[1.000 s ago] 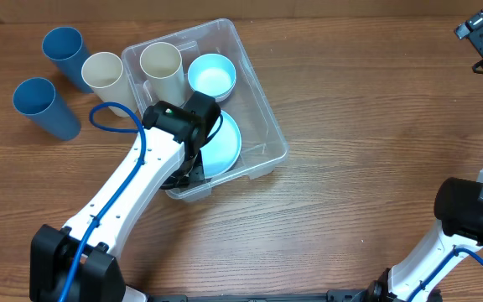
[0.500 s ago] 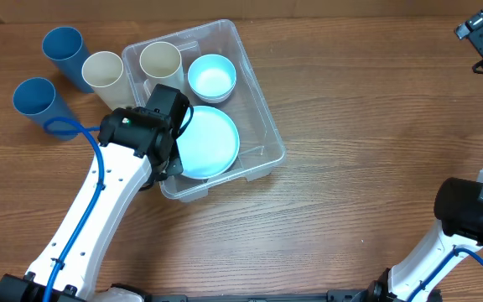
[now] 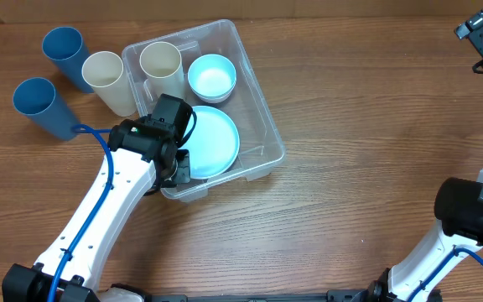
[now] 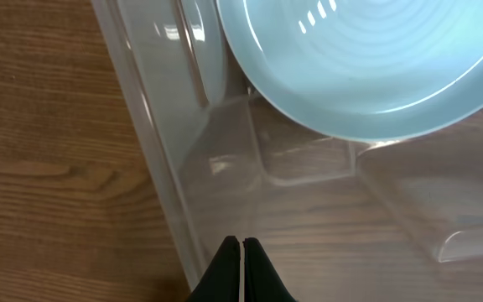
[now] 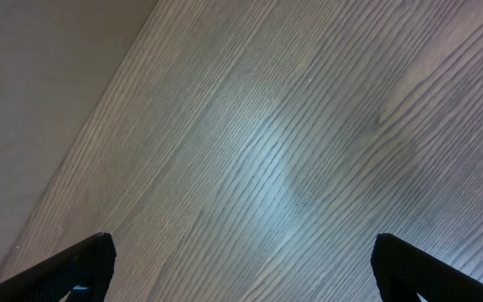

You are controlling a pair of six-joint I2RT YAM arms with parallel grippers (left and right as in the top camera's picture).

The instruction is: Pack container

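Overhead, your container sits left of centre on the table, with the plate tilted inside, likely to save room. Your left gripper hangs pinched shut, empty, over its near wall. Your right gripper stands wide, parked aside.

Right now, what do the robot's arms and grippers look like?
The left arm and right arm have smooth white links and chunky black joints. A thin blue cable loops along the left one. The left gripper and right gripper each have two black fingers.
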